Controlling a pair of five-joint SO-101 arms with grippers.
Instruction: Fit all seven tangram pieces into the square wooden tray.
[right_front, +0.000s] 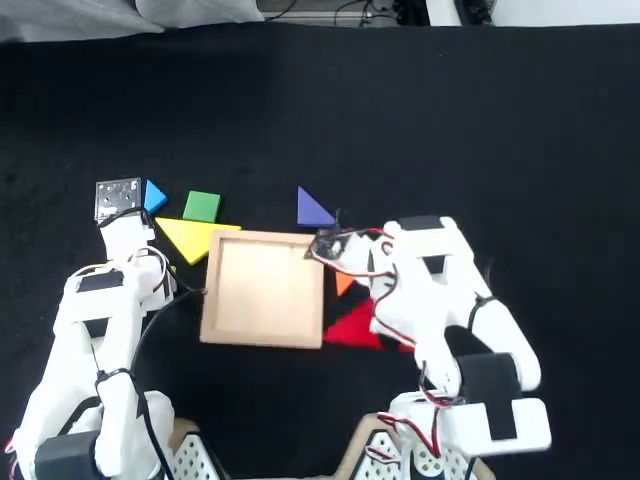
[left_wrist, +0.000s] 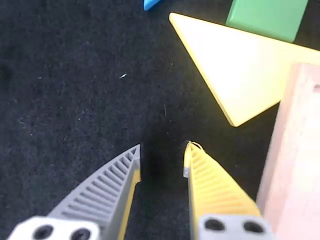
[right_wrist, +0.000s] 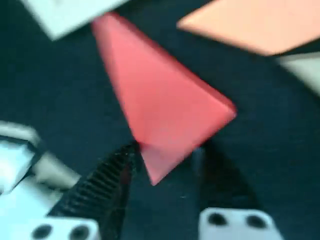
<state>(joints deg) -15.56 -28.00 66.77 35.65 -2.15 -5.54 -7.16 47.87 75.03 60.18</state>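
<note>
Bare wood, painted pieces, black cloth

The tray (right_front: 262, 290) is pale, unvarnished wood, smooth and matt. The yellow triangle (left_wrist: 235, 65) against the tray and the red triangle (right_wrist: 160, 110) on the tray's other side look smoothly painted with a soft sheen. The table cover (left_wrist: 75, 100) under the tray is black, napped, lint-flecked cloth. The left gripper (left_wrist: 162, 150) has ribbed matt plastic fingers.

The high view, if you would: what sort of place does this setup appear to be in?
Probably a robotics lab bench: a black-clothed table, the white left arm and right arm mounted at its near edge, and loose cables along the far side.
</note>
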